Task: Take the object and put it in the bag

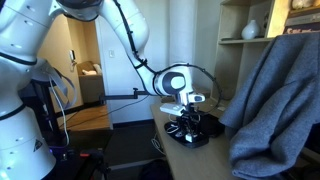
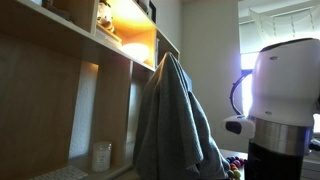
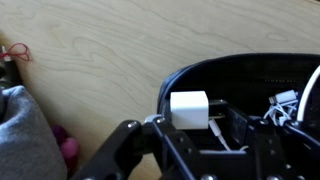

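Wood table (image 3: 100, 60) open beside bag (image 3: 200, 75); tool (image 3: 190, 125) over rim.

Probably home, wooden shelves (image 2: 60, 100), desk (image 3: 110, 60)

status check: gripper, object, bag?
Gripper over the open black bag, jaws apart. White cube between the fingers; grip unclear. Grey cloth beside, not blocking.
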